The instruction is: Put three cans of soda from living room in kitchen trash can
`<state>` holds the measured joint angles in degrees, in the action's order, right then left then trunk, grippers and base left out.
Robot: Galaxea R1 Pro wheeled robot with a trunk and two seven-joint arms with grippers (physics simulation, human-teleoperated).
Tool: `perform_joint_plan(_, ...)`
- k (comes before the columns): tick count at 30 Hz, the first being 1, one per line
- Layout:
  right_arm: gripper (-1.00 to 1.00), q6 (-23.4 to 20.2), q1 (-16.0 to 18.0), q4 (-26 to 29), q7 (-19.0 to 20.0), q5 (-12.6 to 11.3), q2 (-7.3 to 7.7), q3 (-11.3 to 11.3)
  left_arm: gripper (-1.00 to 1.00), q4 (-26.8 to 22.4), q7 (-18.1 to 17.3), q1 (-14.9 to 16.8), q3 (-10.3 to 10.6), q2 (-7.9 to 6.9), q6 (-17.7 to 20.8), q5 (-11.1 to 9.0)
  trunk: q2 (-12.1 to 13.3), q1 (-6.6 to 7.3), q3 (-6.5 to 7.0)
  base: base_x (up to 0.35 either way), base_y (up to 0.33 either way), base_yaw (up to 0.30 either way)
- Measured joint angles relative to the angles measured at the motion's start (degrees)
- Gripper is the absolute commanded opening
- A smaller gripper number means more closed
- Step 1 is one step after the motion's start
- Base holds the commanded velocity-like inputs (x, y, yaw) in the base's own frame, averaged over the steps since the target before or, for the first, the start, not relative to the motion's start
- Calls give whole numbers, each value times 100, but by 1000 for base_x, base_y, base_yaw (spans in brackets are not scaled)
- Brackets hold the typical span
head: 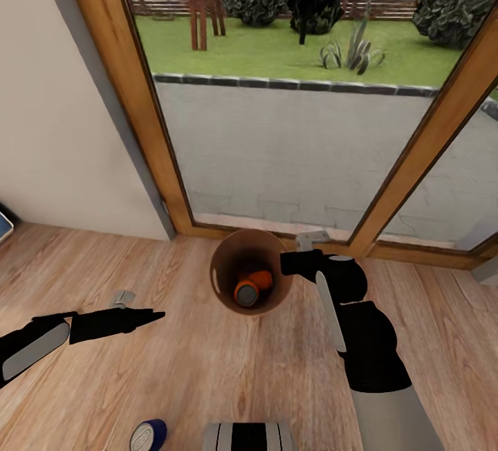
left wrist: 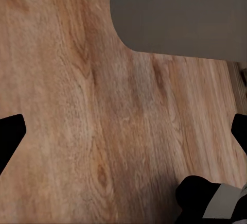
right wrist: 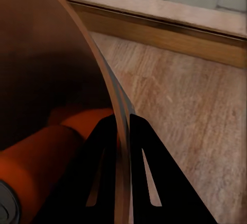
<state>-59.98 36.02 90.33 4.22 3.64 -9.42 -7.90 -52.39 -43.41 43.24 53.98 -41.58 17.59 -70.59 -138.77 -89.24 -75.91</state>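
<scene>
Blue can (head: pixel 147 434): lay on the floor, near left, well apart from the bin.
Left gripper (head: pixel 153 315): fingers spread wide, empty, over bare planks.
Right gripper (right wrist: pixel 122 147): pinched shut on the trash can's wall.
Trash can (head: pixel 223 295): beside the glass doors (head: pixel 297 126), two orange cans (head: pixel 247 290) inside.
Risk: thin rim grip; a tilt would likely spill the cans.
Surface: warm wood planks (left wrist: pixel 77 105), living room.

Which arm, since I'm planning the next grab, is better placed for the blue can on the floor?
Left. The left tool is open, empty and on the blue can's side; the right tool is clamped on the bin rim.
</scene>
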Motion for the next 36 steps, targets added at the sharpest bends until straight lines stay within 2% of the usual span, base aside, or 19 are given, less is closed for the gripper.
perform_joint_plan(3, -100, -1, 0, 0, 1, -56, 1, -4, 100, 0, 0, 0, -1, 0, -1, 1, 0, 0, -2, 0, 0, 0)
perform_joint_plan(10, -100, 0, 0, 0, 0, 10, -5, -8, 100, 0, 0, 0, 7, 0, -1, 1, 0, 0, -12, 0, 0, 105)
perform_joint_plan(13, -100, -1, 0, 0, 1, -62, -2, -4, 100, 0, 0, 0, 7, 7, -1, 1, 0, 0, -21, 0, 0, 149)
perform_joint_plan(19, -100, 0, 0, 0, 0, 23, 3, 1, 100, -1, 0, 0, 7, 9, -1, 3, 0, 0, -39, 0, 0, 169)
perform_joint_plan(36, -100, -1, 0, 0, 1, -69, 8, 10, 100, 0, 5, 0, 8, 35, -1, 10, 0, 0, -91, 0, 0, 180)
